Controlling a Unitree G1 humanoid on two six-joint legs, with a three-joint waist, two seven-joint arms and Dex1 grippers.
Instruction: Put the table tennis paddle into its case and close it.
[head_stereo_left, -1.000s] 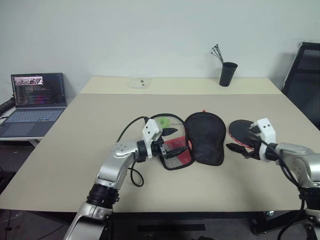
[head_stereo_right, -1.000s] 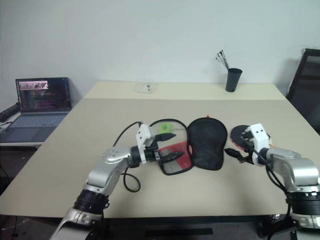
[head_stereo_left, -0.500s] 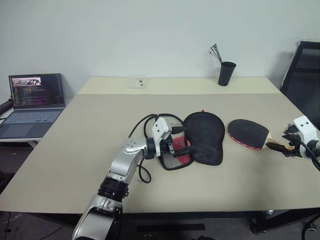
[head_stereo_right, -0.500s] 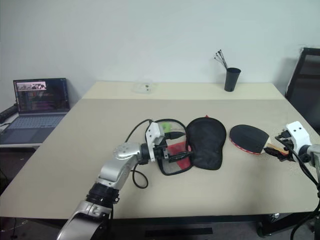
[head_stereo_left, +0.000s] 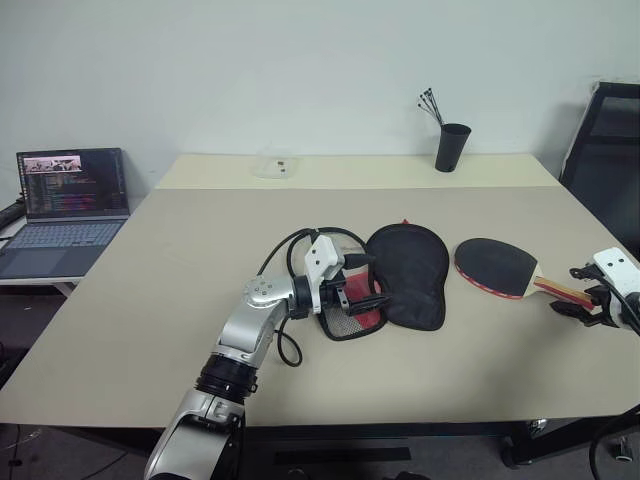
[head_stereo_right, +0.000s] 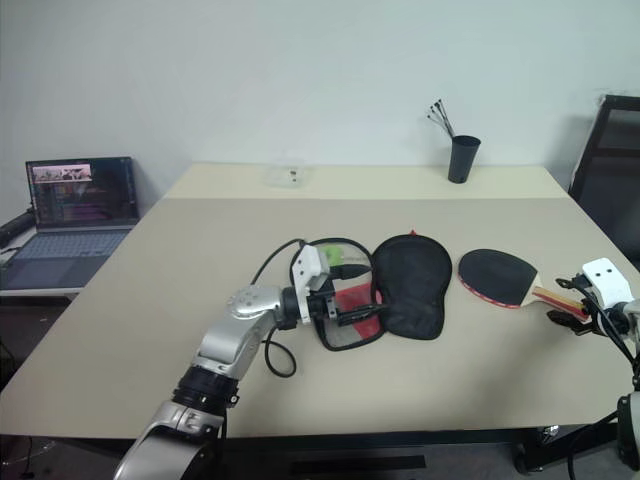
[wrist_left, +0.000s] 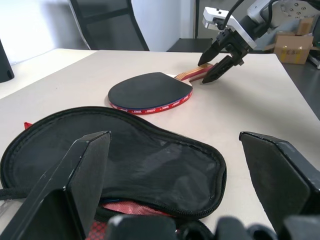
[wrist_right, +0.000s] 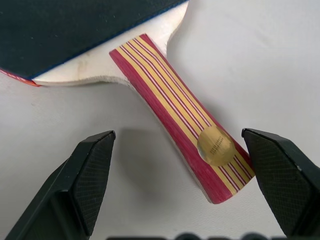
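Both grippers' fingers are spread: right gripper (wrist_right: 175, 187) straddles the paddle (wrist_right: 165, 107) handle untouched, left gripper (head_stereo_left: 366, 288) (head view) over the case (head_stereo_left: 408, 272).

Laptop (head_stereo_left: 70, 205) screen text was too small to read. Chair (head_stereo_left: 606, 160) was cut off by the frame edge. Contents of the black cup (head_stereo_left: 453, 147) and the small clear item (head_stereo_left: 276, 165) at the table's far side couldn't be identified. Case (head_stereo_left: 405, 275) interior was partly hidden behind the left gripper (head_stereo_left: 365, 300).

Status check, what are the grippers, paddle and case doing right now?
Left gripper open over the unzipped case. Right gripper open, straddling the handle of the table tennis paddle, not gripping. Paddle flat on the table, beside the case. Nothing between them.
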